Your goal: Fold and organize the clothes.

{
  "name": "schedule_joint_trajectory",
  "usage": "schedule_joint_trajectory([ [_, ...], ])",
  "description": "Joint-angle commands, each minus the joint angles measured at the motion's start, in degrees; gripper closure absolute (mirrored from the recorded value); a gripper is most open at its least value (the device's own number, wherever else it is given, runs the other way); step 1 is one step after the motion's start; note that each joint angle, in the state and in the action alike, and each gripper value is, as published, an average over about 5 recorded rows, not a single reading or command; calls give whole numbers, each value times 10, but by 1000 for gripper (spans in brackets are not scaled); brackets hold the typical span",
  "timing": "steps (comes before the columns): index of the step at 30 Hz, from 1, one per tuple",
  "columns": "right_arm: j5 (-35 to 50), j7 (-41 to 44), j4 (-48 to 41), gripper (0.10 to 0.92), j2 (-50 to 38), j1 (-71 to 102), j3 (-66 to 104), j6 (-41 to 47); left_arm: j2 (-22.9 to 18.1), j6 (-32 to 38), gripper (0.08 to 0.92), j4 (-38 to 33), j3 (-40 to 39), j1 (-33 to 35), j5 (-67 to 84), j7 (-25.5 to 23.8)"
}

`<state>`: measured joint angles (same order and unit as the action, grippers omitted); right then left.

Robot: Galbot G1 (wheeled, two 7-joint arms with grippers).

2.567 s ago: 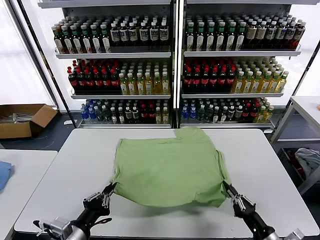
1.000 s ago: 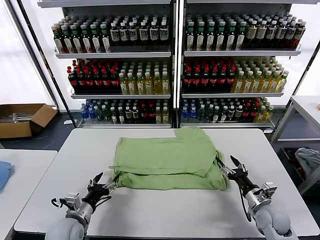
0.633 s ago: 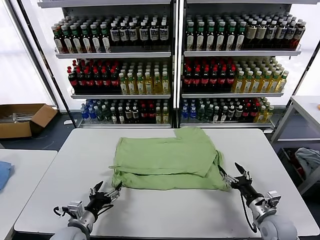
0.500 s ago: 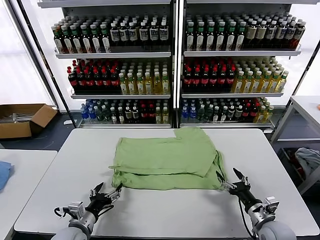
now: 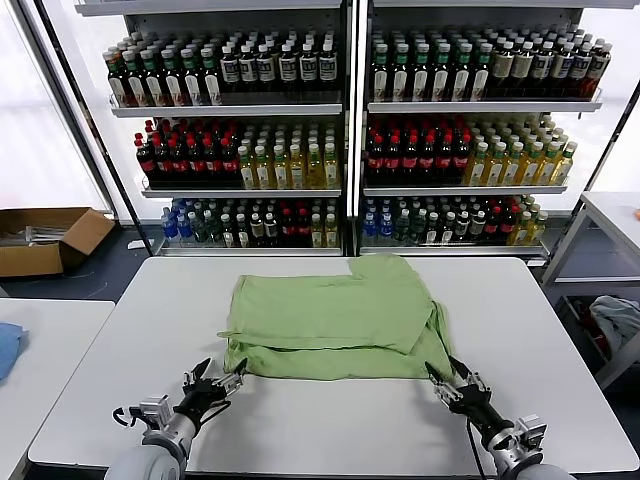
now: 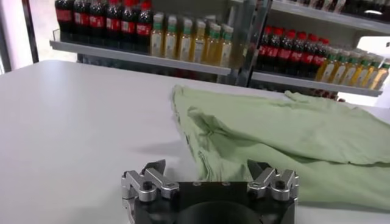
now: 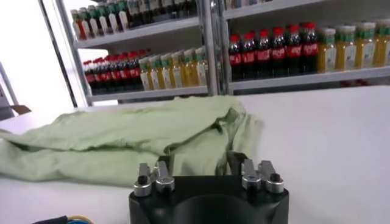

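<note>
The light green polo shirt [image 5: 335, 320] lies folded in half on the white table [image 5: 140, 340], its doubled edge facing me. Its print and buttons are hidden. My left gripper [image 5: 218, 373] is open and empty, just off the shirt's near left corner. My right gripper [image 5: 452, 378] is open and empty, just off the near right corner. In the left wrist view the open left gripper [image 6: 207, 170] faces the shirt [image 6: 286, 131] low over the table. In the right wrist view the open right gripper [image 7: 200, 163] faces the shirt's folded corner [image 7: 122, 143].
Shelves of bottles [image 5: 350, 130] stand behind the table. A cardboard box [image 5: 45, 238] sits on the floor at the left. A blue cloth [image 5: 6, 350] lies on the left side table. A grey-blue cloth [image 5: 615, 320] lies at the right.
The shirt's far half was carried over onto the near half. Both grippers then let go and drew back toward the table's front edge, now open and empty.
</note>
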<state>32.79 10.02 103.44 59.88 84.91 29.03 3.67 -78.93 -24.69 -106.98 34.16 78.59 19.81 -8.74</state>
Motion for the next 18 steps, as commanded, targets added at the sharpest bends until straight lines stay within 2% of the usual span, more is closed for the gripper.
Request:
schedule_joint_trajectory([
  [1,-8,-3,-3,635,0,10,-4,2,0,0,197,3,-1,-6,6,3],
  [8,2,-4,-3,842,-6,2,-1,3,3,6,381,6,-3,0,7,-2],
  [11,4,-5,-6,905,-8,1,0,1,5,11,467,9,-1,2,8,-7],
  [18,7,-2,-4,918,-13,3,0,-1,11,15,675,2,3,10,6,-17],
])
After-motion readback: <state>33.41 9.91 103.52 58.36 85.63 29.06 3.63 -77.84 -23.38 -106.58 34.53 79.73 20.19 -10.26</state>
